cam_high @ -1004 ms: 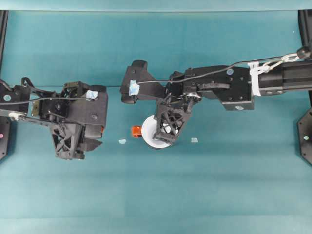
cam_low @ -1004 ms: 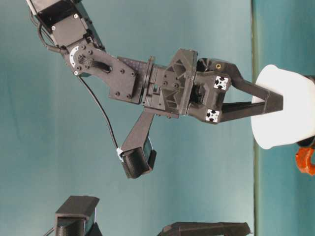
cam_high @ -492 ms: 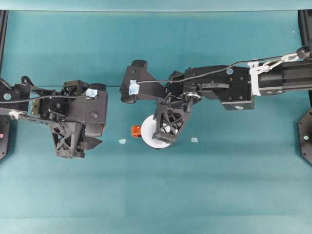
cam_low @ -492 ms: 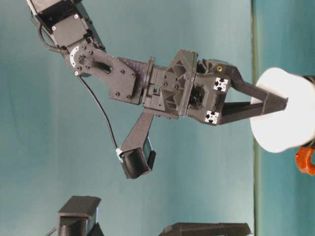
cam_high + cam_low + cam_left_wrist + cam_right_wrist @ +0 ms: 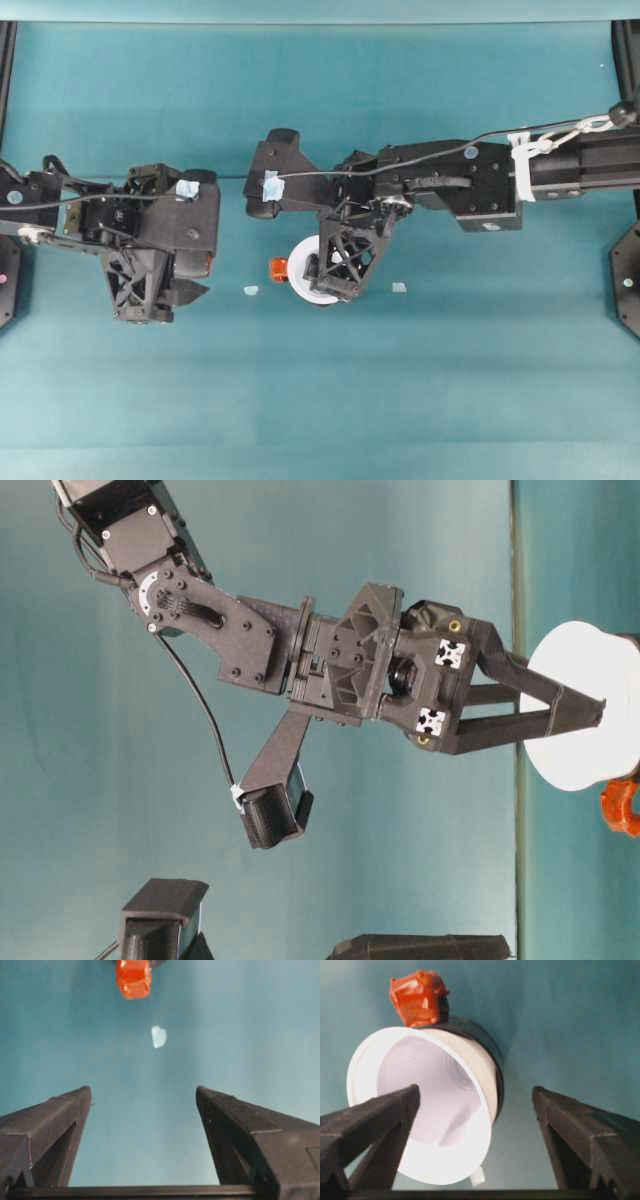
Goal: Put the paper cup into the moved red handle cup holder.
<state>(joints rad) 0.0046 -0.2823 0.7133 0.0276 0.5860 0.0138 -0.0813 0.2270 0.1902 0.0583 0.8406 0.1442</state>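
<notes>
1. Step in hand, as I read it: let go w/o tipping. Right gripper (image 5: 475, 1125) has its jaws spread wide, one finger inside the paper cup (image 5: 427, 1105), one outside; lift straight up so neither snags the rim.
2. Paper cup sits in the red handle cup holder (image 5: 485, 1047) at table centre, leaning, prob not fully seated.
3. Cup: plain white, wide rim. Holder: glossy black, red-orange tab.
4. Left gripper (image 5: 142, 1110) jaws apart, empty, left of the holder.
</notes>
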